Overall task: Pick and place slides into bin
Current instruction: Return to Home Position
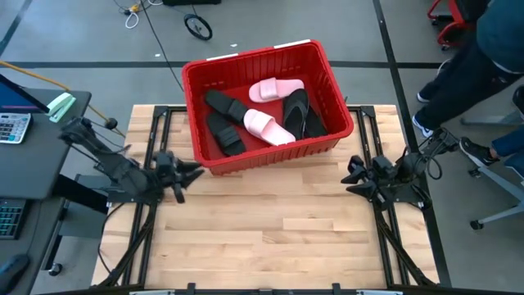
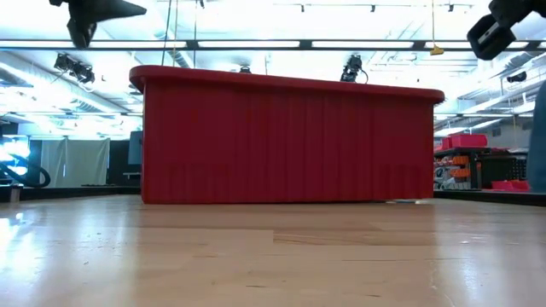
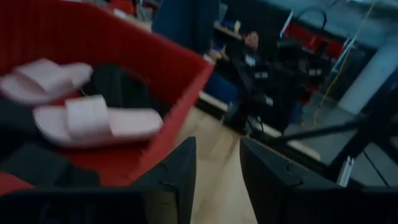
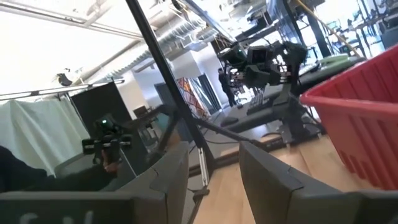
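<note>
The red bin [image 1: 270, 156] stands slightly askew at the table's [image 1: 270, 238] far middle. Inside lie two pink slides [image 1: 268, 127], straps up, between black slides [image 1: 224, 133] at both sides.

Our left arm [image 1: 110, 160] comes in from the left side, folded low, with its wrist pointing inward toward the middle. Our left gripper [image 1: 188, 179] sits at its tip, and in the left wrist view its fingers [image 3: 177, 180] are spread apart with nothing between them. Our right arm [image 1: 409, 168] mirrors this from the right side, its wrist also turned inward. Our right gripper [image 1: 353, 174] faces the left one and is well apart from it. Its fingers [image 4: 165, 183] are likewise parted and hold nothing. In the low view we see both grippers only as dark shapes hanging high at the upper corners.
</note>
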Robot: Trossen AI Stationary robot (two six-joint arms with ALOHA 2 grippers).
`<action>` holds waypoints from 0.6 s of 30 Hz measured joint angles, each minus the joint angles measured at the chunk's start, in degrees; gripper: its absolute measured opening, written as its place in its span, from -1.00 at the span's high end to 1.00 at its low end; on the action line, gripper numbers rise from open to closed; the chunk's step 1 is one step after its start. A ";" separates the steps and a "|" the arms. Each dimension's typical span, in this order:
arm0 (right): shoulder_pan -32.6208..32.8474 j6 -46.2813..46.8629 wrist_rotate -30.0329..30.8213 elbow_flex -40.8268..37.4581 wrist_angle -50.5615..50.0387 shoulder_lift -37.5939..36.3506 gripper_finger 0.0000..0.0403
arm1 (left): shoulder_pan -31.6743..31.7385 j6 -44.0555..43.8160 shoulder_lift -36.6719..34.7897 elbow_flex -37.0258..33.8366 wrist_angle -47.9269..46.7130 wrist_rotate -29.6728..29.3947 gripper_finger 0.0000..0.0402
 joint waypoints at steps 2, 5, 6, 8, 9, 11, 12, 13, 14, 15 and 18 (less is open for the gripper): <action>0.00 -0.58 0.00 0.40 0.05 -0.02 0.26 | -0.41 3.57 -4.34 0.00 -0.21 -1.04 0.35; 0.00 -0.56 0.01 0.54 -0.17 -0.02 0.26 | -0.89 7.78 -10.94 0.02 -0.11 -1.20 0.36; 0.00 -0.58 0.01 0.56 -0.15 -0.02 0.26 | -1.09 9.14 -12.74 0.03 -0.06 -1.32 0.37; 0.00 -0.61 0.01 0.58 -0.17 -0.02 0.26 | -1.41 11.93 -15.42 0.04 -0.25 -1.21 0.39; 0.00 -0.61 0.01 0.58 -0.17 -0.02 0.26 | -1.54 13.26 -16.46 0.04 -0.65 -0.97 0.40; 0.00 -0.63 0.01 0.58 -0.17 -0.02 0.26 | -1.63 15.02 -18.22 0.04 -1.53 0.15 0.41; 0.00 -0.63 0.01 0.58 -0.17 -0.02 0.26 | -1.63 15.27 -19.04 0.04 -2.01 1.06 0.42; 0.00 -0.65 0.01 0.58 -0.17 -0.02 0.26 | -1.61 15.18 -19.72 0.04 -2.76 1.75 0.43; 0.00 -0.65 0.01 0.58 -0.17 -0.02 0.26 | -1.62 14.71 -20.14 0.04 -3.39 2.27 0.43; 0.00 -0.65 0.00 0.58 -0.17 -0.02 0.26 | -1.63 14.16 -20.33 0.04 -3.88 2.43 0.44; 0.00 -0.69 0.01 0.58 -0.18 -0.02 0.26 | -1.61 13.38 -20.17 0.04 -4.18 2.45 0.44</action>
